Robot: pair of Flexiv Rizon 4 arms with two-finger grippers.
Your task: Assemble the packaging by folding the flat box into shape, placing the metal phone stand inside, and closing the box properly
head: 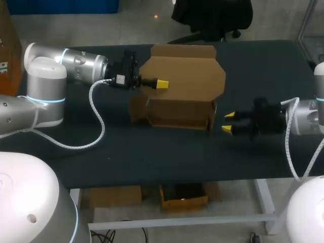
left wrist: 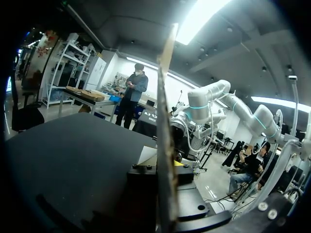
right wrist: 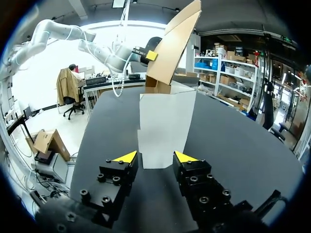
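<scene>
left gripper (head: pixel 162 84) clamped on the box (head: pixel 179 114): in the left wrist view a cardboard panel runs edge-on straight up between its fingers, with the finger blocks tight against it on both sides, so the grip is narrow and has hold of the cardboard; from the head view that panel is the left edge of the lid (head: pixel 185 73), with one yellow tip showing on top of it; the right wrist view shows the same yellow tip on the lid, which stands tilted up above the box body; right gripper (head: pixel 228 123) is part open and holds nothing, both yellow tips apart, low over the table (head: pixel 152 157) and pointing at the box's right end; in the right wrist view the pale end flap (right wrist: pixel 165 121) lies just ahead of the right gripper (right wrist: pixel 155 157) and reaches toward the gap between its tips, no finger on it as far as I can tell; box sits mid-table between the two arms, partly folded, front wall up, open on top, a loose side flap sticking out at its left end just below the left gripper; left arm comes in along the far left of the table, right arm from the right edge
</scene>
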